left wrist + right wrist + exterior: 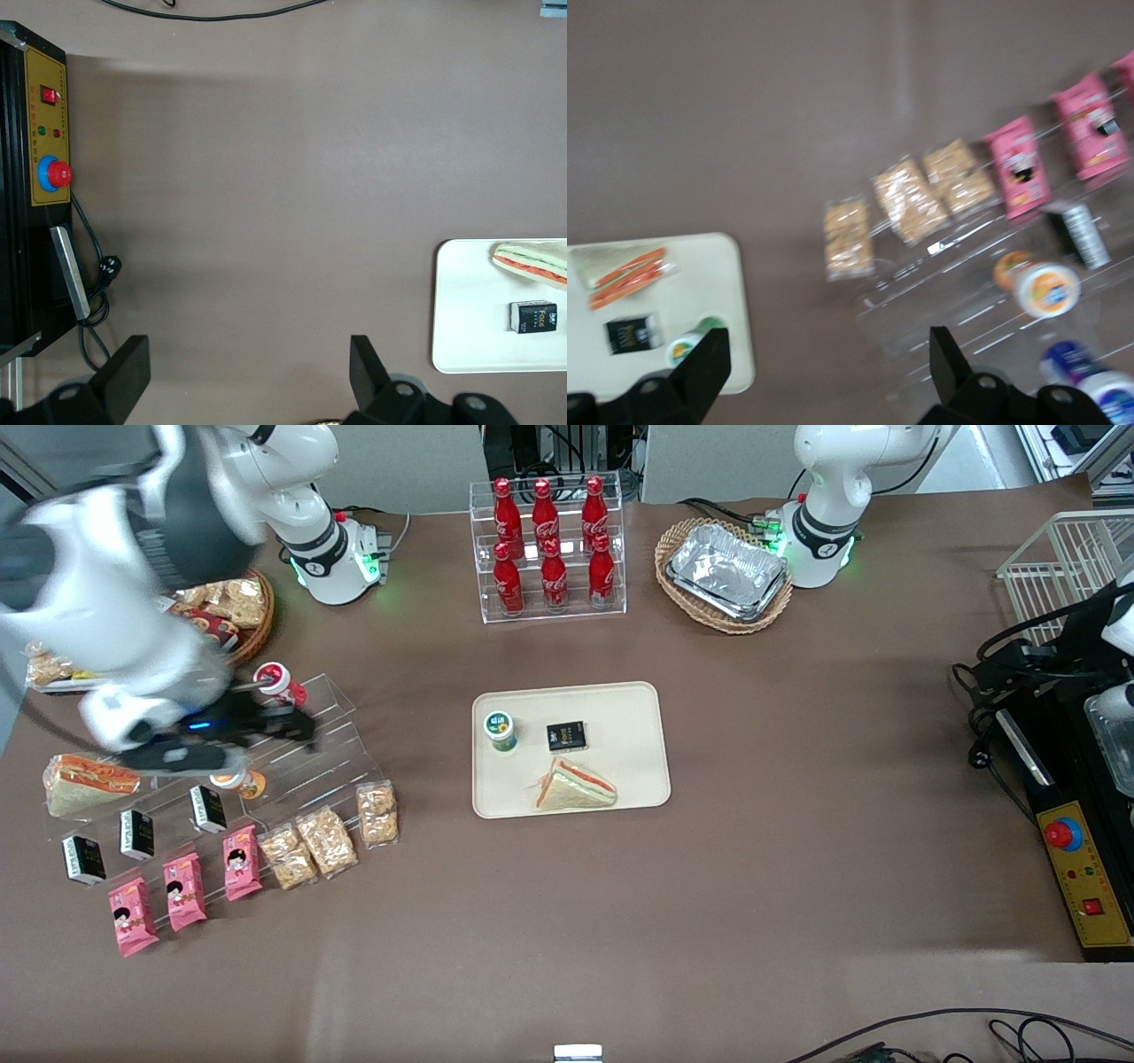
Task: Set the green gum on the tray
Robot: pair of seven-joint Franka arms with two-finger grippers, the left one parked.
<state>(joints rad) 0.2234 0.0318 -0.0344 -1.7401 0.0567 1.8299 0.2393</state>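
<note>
- Green gum (pixel 500 730) stands upright on the tray (pixel 633 722), at the tray edge toward working arm's end; white-and-green lid up.
- Also on tray: small black box (pixel 566 735) just beside the gum, apart from it; wrapped sandwich (pixel 574 787) nearer the front camera than both.
- Gripper (pixel 297 722) well apart from tray, toward working arm's end of table, above a clear stepped rack (pixel 328 735) w/ snack packs.
- Jaws apart, nothing between them; wrist view shows both fingers (pixel 704 367) spread wide.
- Orange-lidded bottle (pixel 239 782) stands on rack, nearer the camera than gripper.
- Tray sits mid-table; cola bottles (pixel 547 545) farther from camera than tray.
</note>
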